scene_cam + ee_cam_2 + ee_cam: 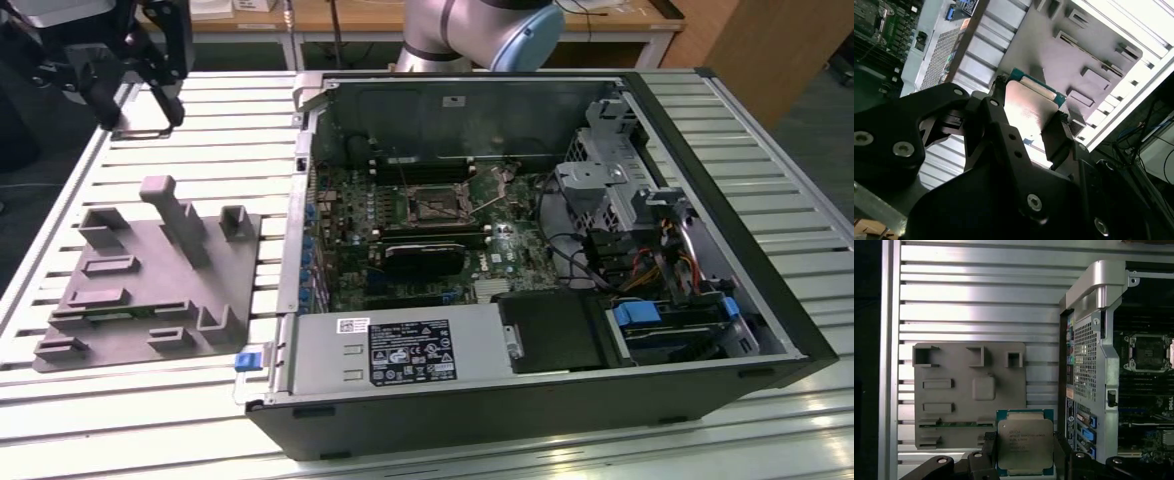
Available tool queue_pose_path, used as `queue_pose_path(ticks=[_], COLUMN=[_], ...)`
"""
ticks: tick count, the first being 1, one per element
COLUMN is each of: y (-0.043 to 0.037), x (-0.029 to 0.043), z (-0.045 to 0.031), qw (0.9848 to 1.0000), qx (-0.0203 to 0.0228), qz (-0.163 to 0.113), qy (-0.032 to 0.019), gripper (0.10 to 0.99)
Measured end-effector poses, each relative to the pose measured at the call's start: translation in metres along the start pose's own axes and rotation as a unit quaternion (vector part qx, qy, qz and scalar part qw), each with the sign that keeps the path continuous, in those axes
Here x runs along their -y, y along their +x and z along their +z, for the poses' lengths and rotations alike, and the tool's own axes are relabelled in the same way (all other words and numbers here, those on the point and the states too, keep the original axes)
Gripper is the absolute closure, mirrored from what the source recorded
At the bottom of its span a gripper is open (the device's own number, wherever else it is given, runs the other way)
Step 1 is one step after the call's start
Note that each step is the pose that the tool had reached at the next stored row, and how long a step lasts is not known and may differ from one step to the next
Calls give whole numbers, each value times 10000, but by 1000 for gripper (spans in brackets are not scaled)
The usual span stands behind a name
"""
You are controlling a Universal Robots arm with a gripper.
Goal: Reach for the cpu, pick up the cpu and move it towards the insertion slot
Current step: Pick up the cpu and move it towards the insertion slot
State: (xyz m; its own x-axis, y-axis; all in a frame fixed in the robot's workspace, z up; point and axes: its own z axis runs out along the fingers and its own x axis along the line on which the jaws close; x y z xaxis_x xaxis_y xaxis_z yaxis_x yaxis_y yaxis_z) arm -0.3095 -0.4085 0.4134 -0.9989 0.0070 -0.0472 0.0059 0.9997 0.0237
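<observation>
Presently held: the cpu is clamped in the gripper. Its silver-grey metal top is turned towards the camera of the first wrist view, and a green rim is seen around it.
Gripper: it is closed on the cpu, with two black fingers pressed against opposite edges of the chip, as is seen in both wrist views.
Gripper position: in the exterior view it is found at the far left near the top, raised above the slatted tabletop and well apart from the open computer case.
Cpu position: it is carried in the air, clear of the tabletop. In the first wrist view it is seen in front of one edge of the tray.
Tray: the grey plastic piece with upright posts is laid flat on the tabletop, just beside the case on the exterior view's left.
Insertion slot: the square socket with shiny metal frame and dark centre is set on the motherboard inside the case.
Separation: the cpu and the insertion slot are kept well apart, with the case's side wall between them.
Robot arm: a grey segment with a blue cap is seen behind the case.
</observation>
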Motion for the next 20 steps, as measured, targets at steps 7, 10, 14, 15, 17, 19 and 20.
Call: queue_pose_path(ticks=[7,10,14,15,17,19,20], y=[-282,-386,-522,-557,-628,-696,-730], x=[-2,-2,-3,-3,-3,-4,-4], z=[14,18,25,26,29,33,35], qw=[10000,10000,10000,10000,10000,10000,10000], qx=[-1,-2,-2,-3,-3,-3,-3], qz=[0,-1,0,0,-1,0,0], qy=[0,0,0,0,0,0,0], gripper=[549,549,549,549,549,549,549])
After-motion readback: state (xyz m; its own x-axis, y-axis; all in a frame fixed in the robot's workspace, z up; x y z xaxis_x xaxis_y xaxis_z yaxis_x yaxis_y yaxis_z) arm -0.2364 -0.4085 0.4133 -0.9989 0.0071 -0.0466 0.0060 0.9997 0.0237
